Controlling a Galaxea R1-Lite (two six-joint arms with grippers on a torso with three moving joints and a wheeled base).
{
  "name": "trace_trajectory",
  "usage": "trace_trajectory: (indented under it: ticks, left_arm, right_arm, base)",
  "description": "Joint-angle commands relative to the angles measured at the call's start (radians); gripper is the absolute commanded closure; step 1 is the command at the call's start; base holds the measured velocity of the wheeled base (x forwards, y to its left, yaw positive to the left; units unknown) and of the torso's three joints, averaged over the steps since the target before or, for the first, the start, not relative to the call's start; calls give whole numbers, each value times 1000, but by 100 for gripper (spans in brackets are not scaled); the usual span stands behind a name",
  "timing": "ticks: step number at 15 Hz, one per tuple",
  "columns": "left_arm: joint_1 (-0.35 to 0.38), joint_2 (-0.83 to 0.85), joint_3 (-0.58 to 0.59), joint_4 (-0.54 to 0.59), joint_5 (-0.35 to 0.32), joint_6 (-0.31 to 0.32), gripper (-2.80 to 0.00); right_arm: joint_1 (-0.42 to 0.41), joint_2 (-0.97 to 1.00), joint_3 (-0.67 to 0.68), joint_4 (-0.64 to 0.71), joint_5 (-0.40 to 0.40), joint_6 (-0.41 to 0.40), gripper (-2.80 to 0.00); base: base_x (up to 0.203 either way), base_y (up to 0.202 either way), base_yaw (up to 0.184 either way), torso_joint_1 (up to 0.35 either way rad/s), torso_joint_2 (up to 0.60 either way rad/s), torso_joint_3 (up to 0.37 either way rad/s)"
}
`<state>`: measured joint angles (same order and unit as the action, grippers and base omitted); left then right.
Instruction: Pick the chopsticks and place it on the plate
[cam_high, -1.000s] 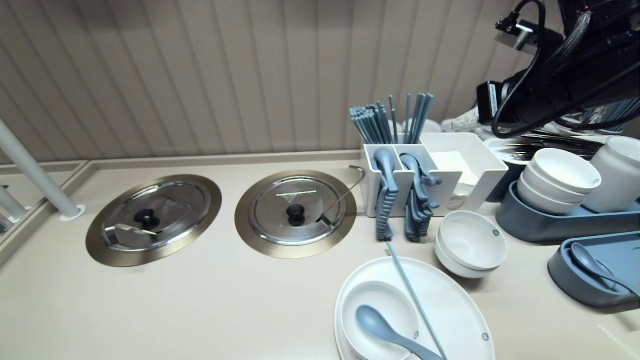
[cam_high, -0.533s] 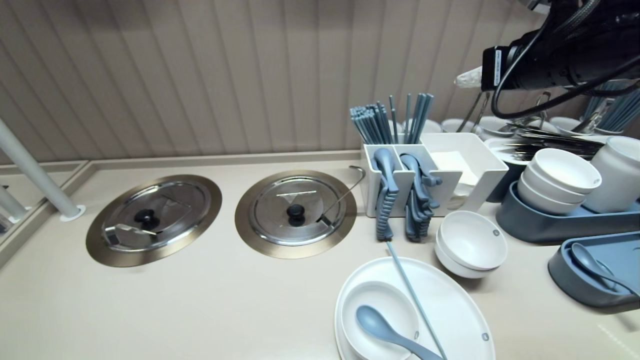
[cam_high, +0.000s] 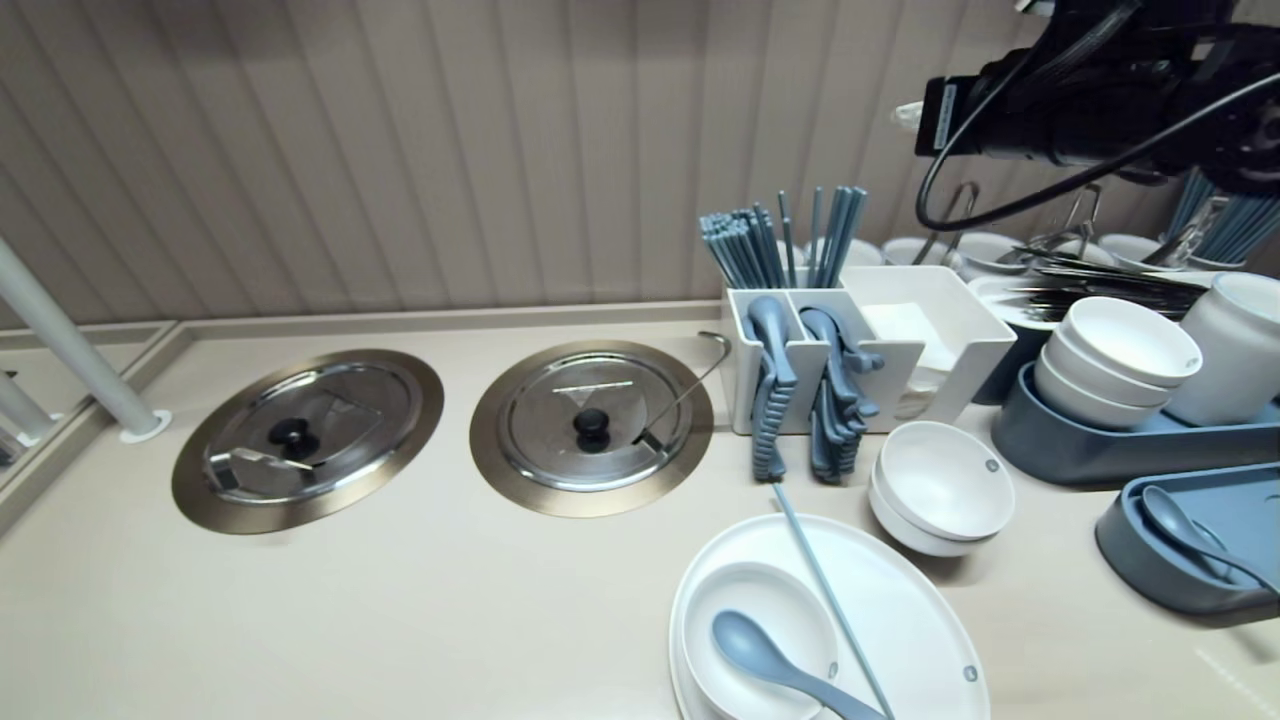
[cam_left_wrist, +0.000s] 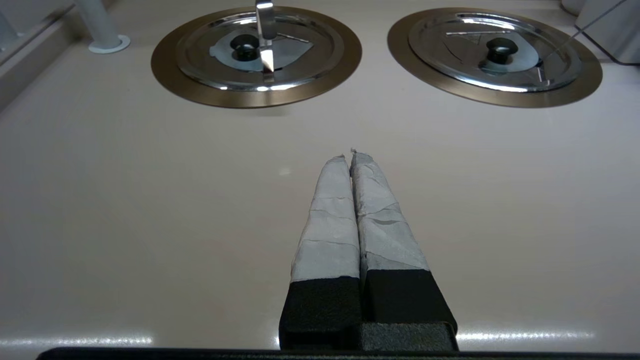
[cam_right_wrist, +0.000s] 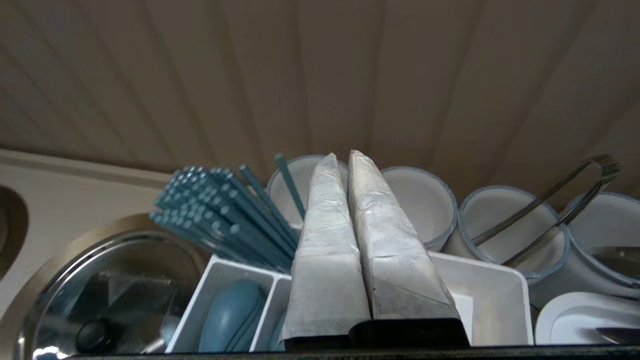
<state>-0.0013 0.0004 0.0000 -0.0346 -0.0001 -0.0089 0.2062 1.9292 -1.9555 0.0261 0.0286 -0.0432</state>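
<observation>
My right gripper (cam_high: 905, 112) hangs high at the back right, shut and empty, pointing roughly level toward the wall. In the right wrist view the right gripper (cam_right_wrist: 342, 156) is above the white cutlery caddy (cam_right_wrist: 225, 272), beside the blue chopsticks (cam_right_wrist: 220, 210) and in front of white cups (cam_right_wrist: 425, 200). The caddy (cam_high: 800, 360) holds chopsticks (cam_high: 745, 245) and blue spoons (cam_high: 772, 390). My left gripper (cam_left_wrist: 348, 156) is shut with nothing in it, low over bare counter short of two round steel lids (cam_left_wrist: 257, 50).
A white plate (cam_high: 900, 620) at the front carries a bowl (cam_high: 760, 610), a blue spoon (cam_high: 770, 660) and one chopstick (cam_high: 825, 590). Stacked white bowls (cam_high: 940, 480) stand beside it. Grey-blue trays (cam_high: 1100, 450) with bowls fill the right. Steel tongs (cam_right_wrist: 560, 210) rest in a cup.
The right arm has lifted and swung left, so its shut fingertips now show high against the wall. Everything on the counter stays where it was.
</observation>
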Motion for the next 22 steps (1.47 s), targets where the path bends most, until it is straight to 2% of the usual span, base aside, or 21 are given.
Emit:
trace_trajectory:
  ticks: [1, 12, 13, 22]
  left_arm:
    - [0, 1, 8, -1, -1, 0, 0]
    - [1, 1, 8, 1, -1, 0, 0]
    - [0, 1, 8, 1, -1, 0, 0]
    - [1, 0, 8, 1, -1, 0, 0]
  right_arm:
    - [8, 70, -3, -65, -54, 0, 0]
    - [66, 125, 38, -40, -58, -11, 0]
    - [67, 125, 40, -40, -58, -21, -280]
    - [61, 156, 26, -74, -46, -11, -280]
  base:
    - [0, 0, 0, 0, 0, 0]
    - [0, 0, 0, 0, 0, 0]
    - [0, 0, 0, 0, 0, 0]
    - [0, 0, 0, 0, 0, 0]
